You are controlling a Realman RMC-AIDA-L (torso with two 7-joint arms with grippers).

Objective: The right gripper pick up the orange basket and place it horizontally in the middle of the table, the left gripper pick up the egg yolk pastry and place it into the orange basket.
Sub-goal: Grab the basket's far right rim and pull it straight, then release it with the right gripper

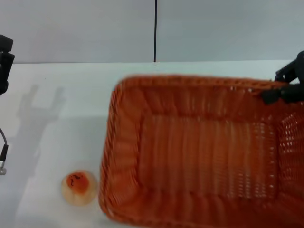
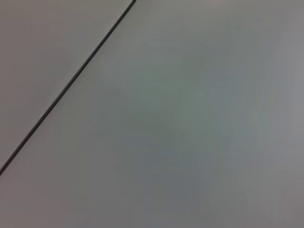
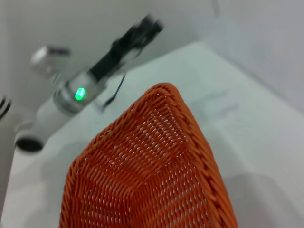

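Wicker fills most of the white bench (image 1: 66, 95): a large rectangular orange woven basket (image 1: 199, 152) with a braided rim and sloping slatted sides, hollow facing up. The right claw (image 1: 280, 92), black and slim-fingered, is clamped on its far right rim. Just beside the basket's near left corner sits a small round cream pastry (image 1: 79, 187) with a glossy orange-brown top. The left claw (image 1: 4, 64) hangs at the left edge, well apart; it is open.
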